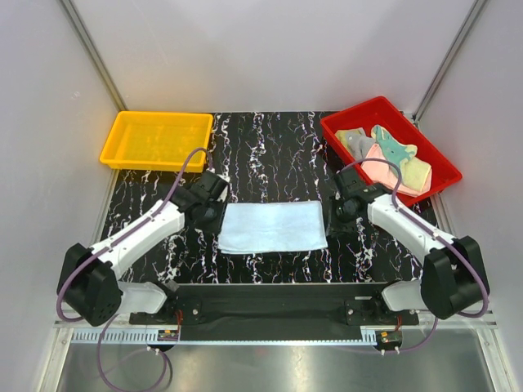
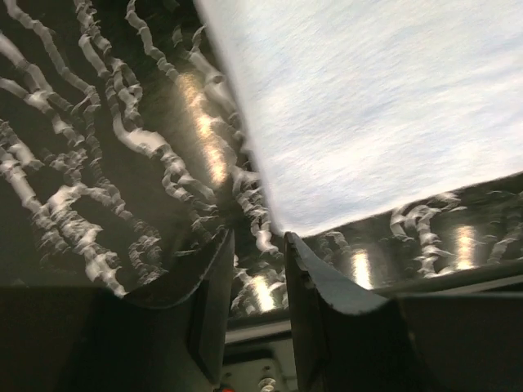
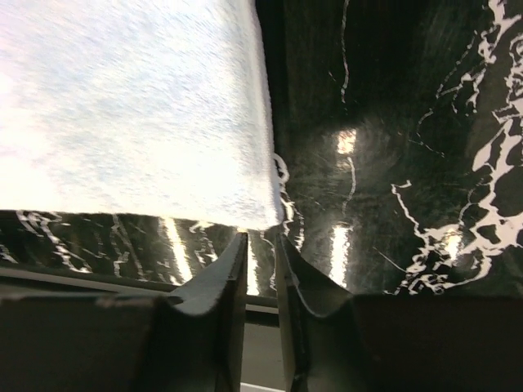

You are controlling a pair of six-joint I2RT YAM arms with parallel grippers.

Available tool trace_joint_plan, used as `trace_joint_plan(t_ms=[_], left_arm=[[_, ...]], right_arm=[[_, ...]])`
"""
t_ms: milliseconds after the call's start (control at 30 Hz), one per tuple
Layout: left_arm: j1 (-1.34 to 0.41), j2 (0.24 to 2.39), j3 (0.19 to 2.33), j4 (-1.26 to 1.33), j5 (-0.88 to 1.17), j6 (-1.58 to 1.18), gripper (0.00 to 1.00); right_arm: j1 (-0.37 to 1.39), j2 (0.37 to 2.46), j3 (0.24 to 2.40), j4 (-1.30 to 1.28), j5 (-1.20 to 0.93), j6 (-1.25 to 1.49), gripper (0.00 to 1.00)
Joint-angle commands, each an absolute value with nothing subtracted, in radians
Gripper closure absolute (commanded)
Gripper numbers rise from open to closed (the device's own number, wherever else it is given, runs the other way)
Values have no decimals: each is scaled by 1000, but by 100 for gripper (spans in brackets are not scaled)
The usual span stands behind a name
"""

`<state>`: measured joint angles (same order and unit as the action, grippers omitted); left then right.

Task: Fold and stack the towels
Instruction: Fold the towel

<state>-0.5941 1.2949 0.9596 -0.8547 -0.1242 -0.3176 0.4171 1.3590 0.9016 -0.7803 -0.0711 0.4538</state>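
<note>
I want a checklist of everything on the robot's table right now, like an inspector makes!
Surface: black marbled table.
Job's things: light blue towel lying flat between the arms; more towels heaped unfolded in the red bin.
Clutter: yellow bin, nothing seen inside.
Grippers: left gripper and right gripper open and empty, beside the towel's side edges.
Cables: purple cables looping along both arms, off the towel.
Surroundings: plain white walls.
</note>
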Motion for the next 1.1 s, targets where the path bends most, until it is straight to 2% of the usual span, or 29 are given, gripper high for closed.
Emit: trace_joint_plan(t_ms=[0,133,433,633,733,767,867,1067], left_arm=[[-600,1227,938,-695,29,-406,64],[-600,1262,829,-488,144,-491,63],[-600,1393,687,-411,77,-594,62],[-600,1378,854,-613,-43,-583,58],[-600,1342,932,-629,-57,-572,50],[-595,1347,945,-624,-54,-565,43],[-545,1423,994,-582,-6,-487,40],[-442,1626,1052,-541,72,-442,40]], right_arm=[[422,1309,951,-737,-107,524,76],[425,1330,878,-606,-176,586,79],[425,1453,762,-476,-92,660,80],[425,1413,854,-532,-64,646,80],[425,1425,908,-517,-61,626,78],[425,1439,922,-500,-45,612,79],[423,1521,931,-321,63,572,77],[405,1751,1112,-405,143,539,78]])
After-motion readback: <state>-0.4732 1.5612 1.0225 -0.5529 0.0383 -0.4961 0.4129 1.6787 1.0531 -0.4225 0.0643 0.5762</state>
